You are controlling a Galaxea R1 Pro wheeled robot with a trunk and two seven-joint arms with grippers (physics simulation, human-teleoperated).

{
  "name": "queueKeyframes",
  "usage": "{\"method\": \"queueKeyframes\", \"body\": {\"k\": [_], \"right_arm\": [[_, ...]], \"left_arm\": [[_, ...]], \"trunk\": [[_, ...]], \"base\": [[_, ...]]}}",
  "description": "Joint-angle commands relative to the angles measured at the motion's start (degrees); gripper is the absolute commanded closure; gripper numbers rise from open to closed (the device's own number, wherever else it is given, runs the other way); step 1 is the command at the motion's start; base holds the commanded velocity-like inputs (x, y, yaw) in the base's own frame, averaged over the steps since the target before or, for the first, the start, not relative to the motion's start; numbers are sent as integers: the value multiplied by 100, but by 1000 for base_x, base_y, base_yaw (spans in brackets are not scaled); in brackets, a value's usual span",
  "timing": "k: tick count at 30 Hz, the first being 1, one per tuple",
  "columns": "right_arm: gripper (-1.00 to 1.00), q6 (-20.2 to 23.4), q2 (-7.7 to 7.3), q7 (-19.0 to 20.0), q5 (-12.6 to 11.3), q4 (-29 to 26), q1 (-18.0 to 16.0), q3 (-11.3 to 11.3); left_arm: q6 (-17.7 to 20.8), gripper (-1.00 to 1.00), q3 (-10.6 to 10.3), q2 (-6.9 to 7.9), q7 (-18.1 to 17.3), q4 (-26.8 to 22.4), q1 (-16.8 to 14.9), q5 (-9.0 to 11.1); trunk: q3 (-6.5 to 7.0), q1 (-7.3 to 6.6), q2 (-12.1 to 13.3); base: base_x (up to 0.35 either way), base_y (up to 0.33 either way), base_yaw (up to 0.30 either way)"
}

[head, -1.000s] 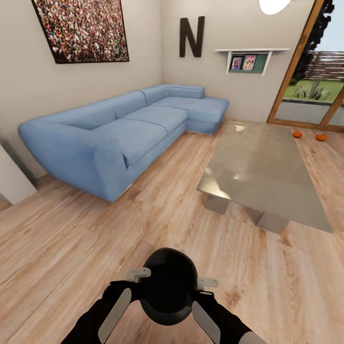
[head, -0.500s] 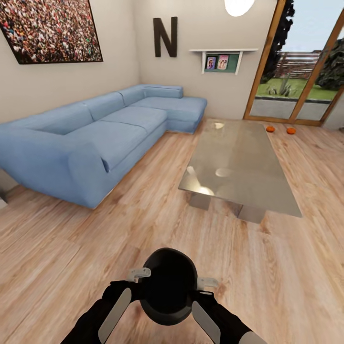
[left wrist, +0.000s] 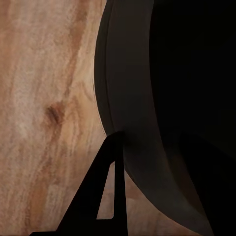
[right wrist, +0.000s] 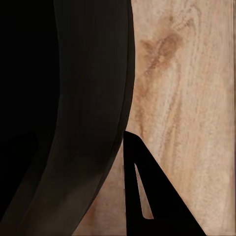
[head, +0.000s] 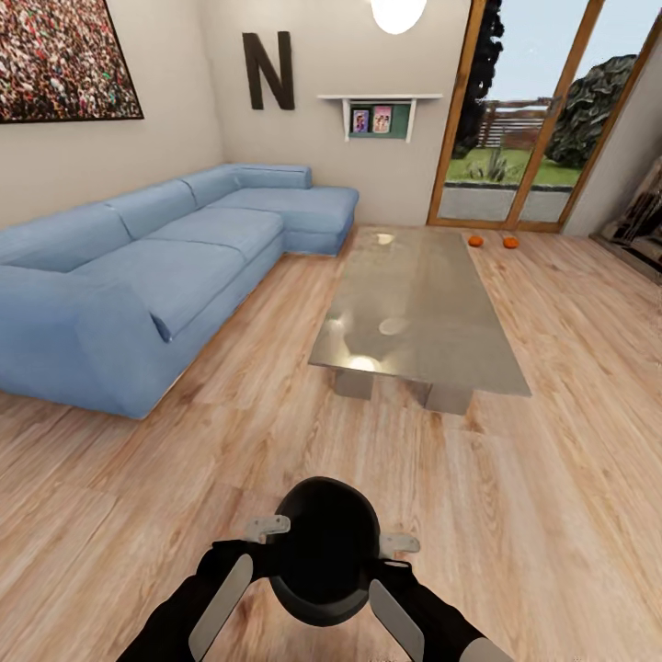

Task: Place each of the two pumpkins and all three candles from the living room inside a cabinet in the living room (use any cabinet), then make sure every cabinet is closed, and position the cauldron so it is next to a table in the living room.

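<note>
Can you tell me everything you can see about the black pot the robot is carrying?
The cauldron is a squat, round, matte black pot with a wide dark mouth facing up. It is held between the left gripper and right gripper, one on each side of its rim, above the wooden floor, short of the grey table.

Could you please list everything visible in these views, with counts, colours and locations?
cauldron: one, black, held between both grippers above the floor
pumpkins: two, orange, on the floor beyond the table near the glass doors
table: one, glossy grey, mid-room
sofa: one, blue, along the left wall
letter N: one, dark, far wall
shelf: one, white, far wall, holding pictures
floor: light wood
left gripper: against the cauldron's side
right gripper: against the cauldron's opposite side
</note>
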Motion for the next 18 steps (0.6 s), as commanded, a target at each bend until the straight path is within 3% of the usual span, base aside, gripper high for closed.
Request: {"method": "queueKeyframes", "body": {"k": [1,18], "right_arm": [[100,-18,-4,287,-96,-16,-12,-3],[100,-9,-4,287,-95,-16,-14,-3]], "left_arm": [[-21,100,-7,5,50,-15,-2,108],[-21,100,-7,4,50,-15,-2,108]], "trunk": [[-5,-1,-3],[-5,-1,-3]], "base": [[0,0,-136],[0,0,-13]]}}
